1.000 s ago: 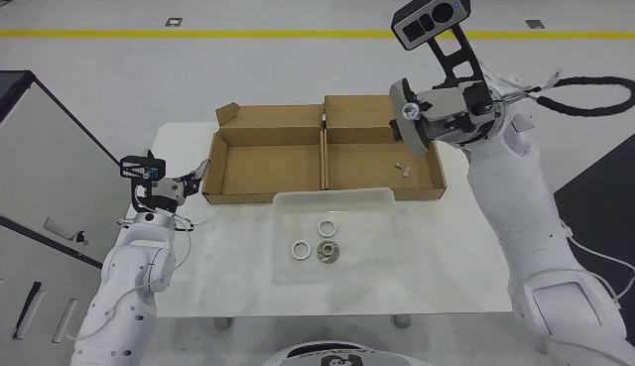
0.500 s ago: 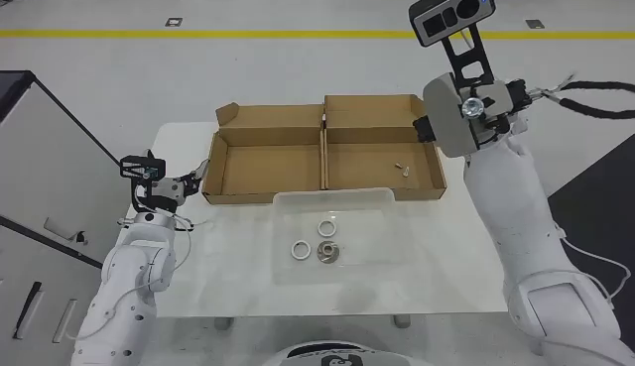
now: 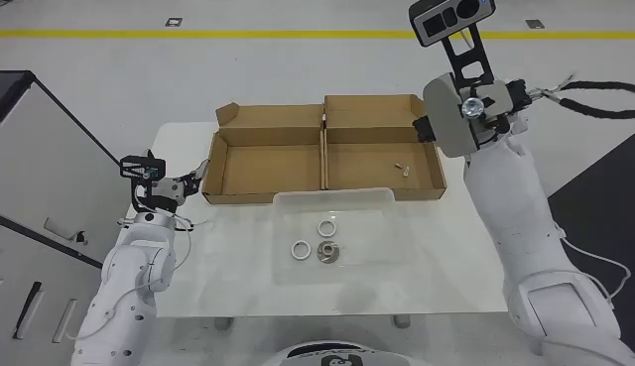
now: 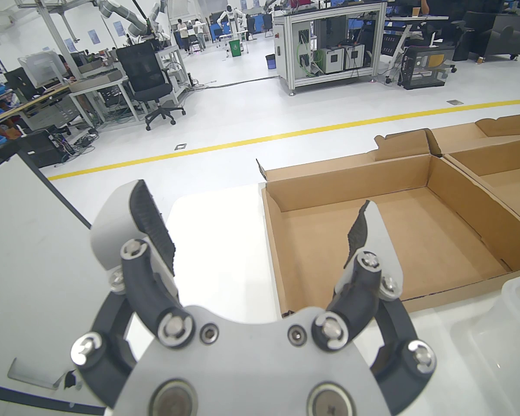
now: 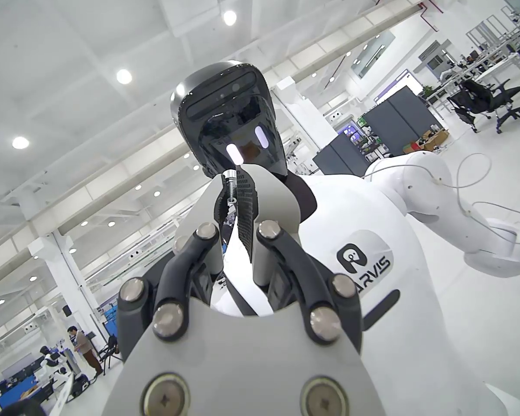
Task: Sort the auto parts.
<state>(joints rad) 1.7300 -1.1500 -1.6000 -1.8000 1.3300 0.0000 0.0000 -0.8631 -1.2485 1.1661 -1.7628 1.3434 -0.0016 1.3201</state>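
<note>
Right gripper (image 5: 234,174), raised far right, pinches a small silver bolt (image 5: 230,183); likely next, lower it into the right brown cardboard box (image 3: 357,168); left gripper (image 4: 251,201) has its fingers spread

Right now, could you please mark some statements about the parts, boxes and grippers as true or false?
1. The three round parts lie loose on the table. False: they lie in the clear tray.
2. The left gripper is open. True.
3. The right gripper is shut on a small bolt. True.
4. The right gripper hangs inside the tray. False: it is held high above the table.
5. Small parts lie in the right cardboard box. True.
</note>
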